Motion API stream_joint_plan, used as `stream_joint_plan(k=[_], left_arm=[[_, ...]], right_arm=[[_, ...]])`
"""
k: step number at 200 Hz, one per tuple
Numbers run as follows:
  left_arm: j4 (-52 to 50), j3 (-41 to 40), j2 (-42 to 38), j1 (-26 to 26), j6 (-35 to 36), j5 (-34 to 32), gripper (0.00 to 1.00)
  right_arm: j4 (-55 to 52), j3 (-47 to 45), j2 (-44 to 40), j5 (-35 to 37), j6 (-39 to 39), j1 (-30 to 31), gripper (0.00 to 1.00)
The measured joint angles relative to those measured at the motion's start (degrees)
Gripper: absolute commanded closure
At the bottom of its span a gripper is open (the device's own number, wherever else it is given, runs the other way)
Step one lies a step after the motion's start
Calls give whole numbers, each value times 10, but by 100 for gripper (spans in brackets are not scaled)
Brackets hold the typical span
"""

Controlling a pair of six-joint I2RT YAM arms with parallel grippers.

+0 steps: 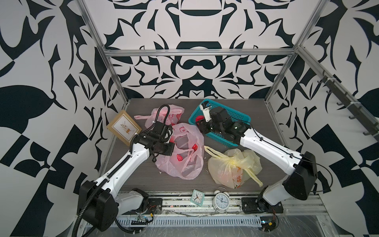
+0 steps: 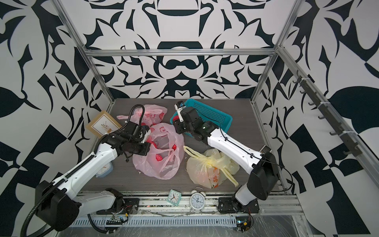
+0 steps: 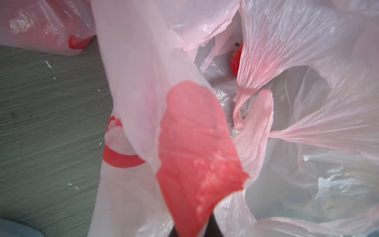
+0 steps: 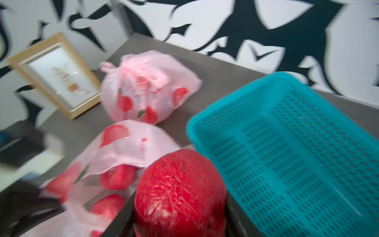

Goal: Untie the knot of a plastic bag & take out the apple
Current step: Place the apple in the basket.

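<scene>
The pink plastic bag [image 1: 184,151] [image 2: 164,153] lies with its mouth open mid-table. My left gripper [image 2: 146,137] is shut on the bag's near-left rim; in the left wrist view the film [image 3: 143,82] drapes over the dark fingers [image 3: 215,227]. A red fruit [image 3: 235,61] shows inside the bag. My right gripper [image 4: 180,205] is shut on the red apple [image 4: 180,184], held just above the near-left corner of the teal basket [image 4: 205,123]. In both top views the apple [image 1: 198,119] [image 2: 175,118] peeks out beside the right wrist.
A tied pink bag [image 1: 164,115] sits at the back, a tied yellow bag [image 1: 231,166] at the front right. A wooden picture frame [image 1: 124,128] leans at the left wall. Two clocks [image 1: 198,197] [image 1: 221,200] stand on the front rail.
</scene>
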Motion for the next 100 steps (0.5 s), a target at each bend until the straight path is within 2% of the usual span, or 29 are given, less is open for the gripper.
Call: stream_joint_plan(k=[38,62,76,100], left_arm=[[2,2,0,0,0,-6,100],[2,2,0,0,0,-9,100],[2,2,0,0,0,-9,100],[2,2,0,0,0,-10,100]], right_arm=[[-26,-44,50,91,-9,-109,57],[-42,-63,107,109,-12,-137,55],[-44,-68,138,114,-12,-140,51],[-40,-69,170,116,-12,-139,38]])
